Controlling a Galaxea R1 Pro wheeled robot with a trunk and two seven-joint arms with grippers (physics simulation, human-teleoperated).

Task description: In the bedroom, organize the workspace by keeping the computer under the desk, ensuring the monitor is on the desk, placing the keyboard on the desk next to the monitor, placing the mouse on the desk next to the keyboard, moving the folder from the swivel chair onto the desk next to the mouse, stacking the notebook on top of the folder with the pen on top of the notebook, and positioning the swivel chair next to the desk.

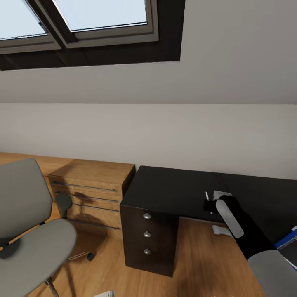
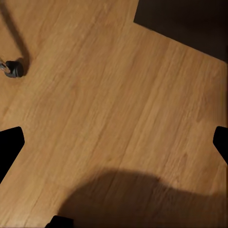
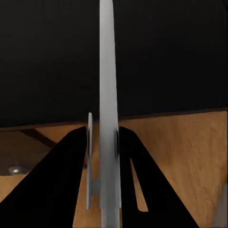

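Right hand (image 3: 103,130): it's pinching the pen (image 3: 108,95), black fingers (image 3: 71,171) sitting narrow on either side of the slim white barrel. The pen is running straight out past the tips, and its clip is showing on one side.

Right hand from the head cam: the hand (image 1: 212,202) is hanging over the front edge of the bench (image 1: 173,189), with the pen (image 1: 207,196) poking up as a small white sliver.

Left hand (image 2: 114,142): it's hanging wide open and holding nothing. The fingertips (image 2: 9,145) are peeking in at opposite edges of the wrist cam, and the wood floor (image 2: 109,95) is lying under them.

Bench: the glossy black top is running along the grey wall, with the dark drawer unit (image 1: 148,233) and its three silver knobs sitting under its left end.

Folder (image 1: 288,239): a bright blue corner is showing at the far right, just beside the right arm. Can't tell what it's resting on.

Swivel chair (image 1: 29,231): it's standing on the floor at the left, near the bench but not touching it. One castor (image 2: 14,69) is showing in the left wrist cam.

Dresser (image 1: 95,185): the light wood one is sitting right beside the bench's left end.

Skylights (image 1: 103,16): dark-framed, sitting in the sloped wall overhead.
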